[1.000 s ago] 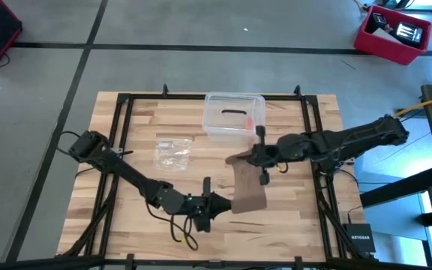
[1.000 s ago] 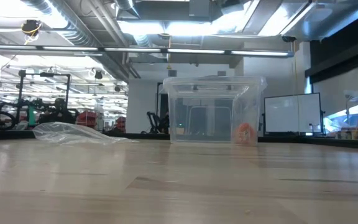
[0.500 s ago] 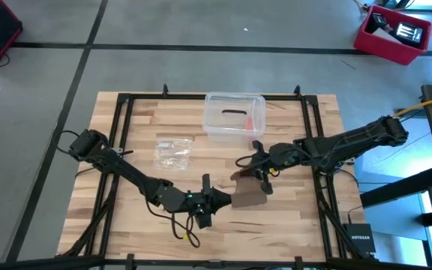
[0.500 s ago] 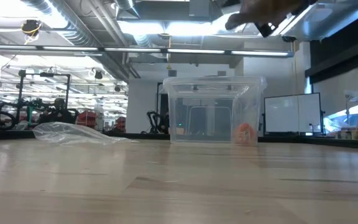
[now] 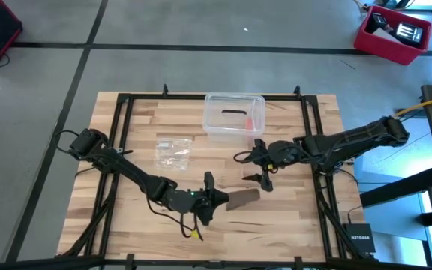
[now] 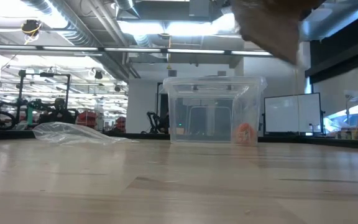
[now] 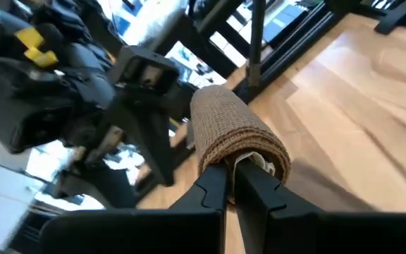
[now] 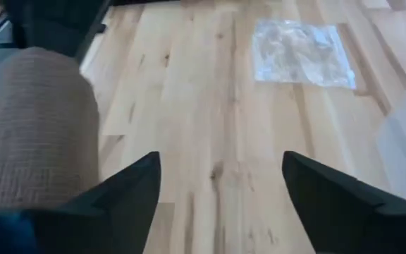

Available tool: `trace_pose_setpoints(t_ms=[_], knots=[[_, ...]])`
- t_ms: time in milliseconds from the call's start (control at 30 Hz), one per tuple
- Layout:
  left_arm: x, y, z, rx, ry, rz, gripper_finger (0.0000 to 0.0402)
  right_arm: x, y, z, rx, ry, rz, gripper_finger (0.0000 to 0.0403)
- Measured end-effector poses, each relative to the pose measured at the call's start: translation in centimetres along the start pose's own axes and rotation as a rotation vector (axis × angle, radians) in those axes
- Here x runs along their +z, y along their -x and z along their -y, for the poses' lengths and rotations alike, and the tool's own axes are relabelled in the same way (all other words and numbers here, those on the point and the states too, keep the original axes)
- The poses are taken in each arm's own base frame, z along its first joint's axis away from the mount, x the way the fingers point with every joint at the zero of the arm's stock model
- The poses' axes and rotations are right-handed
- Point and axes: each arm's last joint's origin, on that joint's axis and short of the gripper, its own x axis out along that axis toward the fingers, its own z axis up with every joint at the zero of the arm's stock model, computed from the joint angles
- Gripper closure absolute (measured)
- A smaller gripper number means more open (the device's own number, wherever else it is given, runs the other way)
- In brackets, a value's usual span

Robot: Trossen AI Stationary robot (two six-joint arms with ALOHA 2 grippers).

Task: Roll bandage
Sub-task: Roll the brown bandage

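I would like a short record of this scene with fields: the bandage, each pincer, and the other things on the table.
bandage: brown bandage, partly rolled, its end clamped by the left pincer
left pincer: left pincer, shut on the bandage, at the table's near middle
right pincer: right pincer, fingers wide apart, holding nothing, just beyond the bandage
clear plastic box: clear plastic box, at the table's far edge
plastic bag: plastic bag, lying flat, left of the box
table: wooden table

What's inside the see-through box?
The box holds something small and orange in one corner, and from above a dark thing shows in it too. What they are I can't tell.
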Motion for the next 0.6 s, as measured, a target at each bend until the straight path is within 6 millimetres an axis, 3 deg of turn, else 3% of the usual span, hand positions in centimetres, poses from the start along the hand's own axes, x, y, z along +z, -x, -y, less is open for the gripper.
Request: trace_pose_setpoints(t_ms=[167,367,467,600], knots=[[-0.1,0.0,0.2,-0.011,0.029,-0.013,0.0396,-0.2,0.7,0.9,-0.031,0.014,-0.077,0.0100],[1.2,0.8,-0.8,0.117,-0.017,0.016,0.0396,-0.5,4.3,1.1,-0.061,0.005,-0.181,0.0116],[2.0,1.4,-1.9,0.167,-0.003,0.062,0.0396,-1.7,5.0,0.4,-0.010,0.001,-0.149,0.0124],[2.2,1.3,-3.4,0.239,0.022,0.100,0.0396,-4.1,4.0,-0.6,0.042,0.046,0.038,0.0130]])
